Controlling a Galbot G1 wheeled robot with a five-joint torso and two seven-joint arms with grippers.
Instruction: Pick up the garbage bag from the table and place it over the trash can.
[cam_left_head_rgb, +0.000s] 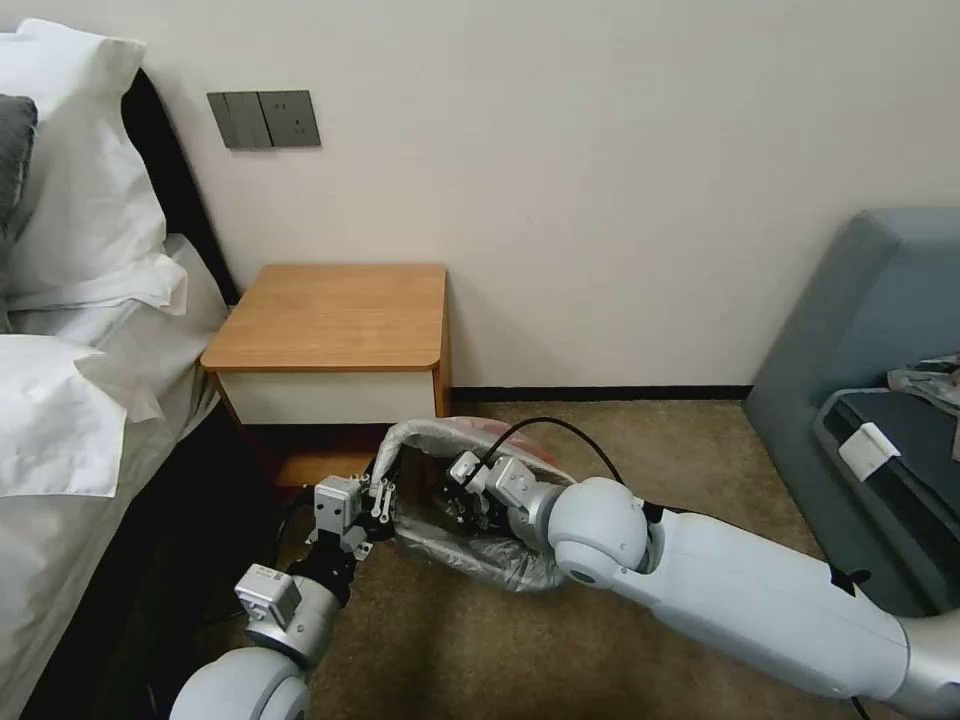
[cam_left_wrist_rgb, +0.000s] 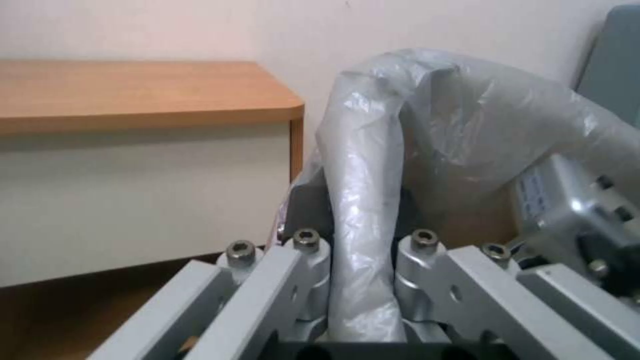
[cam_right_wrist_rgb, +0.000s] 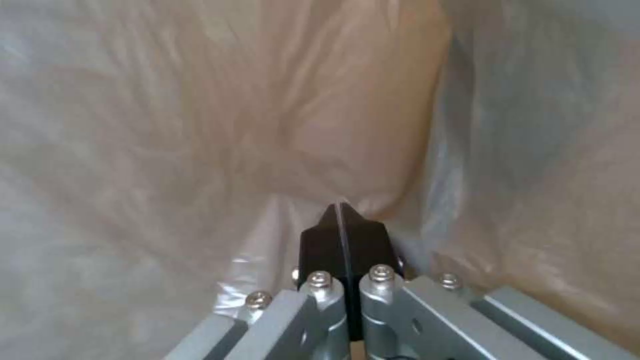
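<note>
The garbage bag (cam_left_head_rgb: 470, 565), thin wrinkled grey film with a pink-red edge, is spread in a boxy ring on the carpet in front of the table (cam_left_head_rgb: 330, 315). The trash can is hidden under the bag. My left gripper (cam_left_head_rgb: 380, 500) sits at the bag's left edge. In the left wrist view a thick fold of bag (cam_left_wrist_rgb: 373, 150) stands between the left gripper's (cam_left_wrist_rgb: 360, 225) fingers, which are shut on it. My right gripper (cam_left_head_rgb: 455, 505) reaches down inside the bag. Its black pads (cam_right_wrist_rgb: 320, 245) are pressed together, and the film (cam_right_wrist_rgb: 200, 125) gathers at their tips.
A bed with white pillows (cam_left_head_rgb: 70, 380) runs along the left, close to my left arm. A grey sofa (cam_left_head_rgb: 880, 330) stands at the right. Open brown carpet (cam_left_head_rgb: 650, 450) lies between the bag and the sofa. The wall is right behind the table.
</note>
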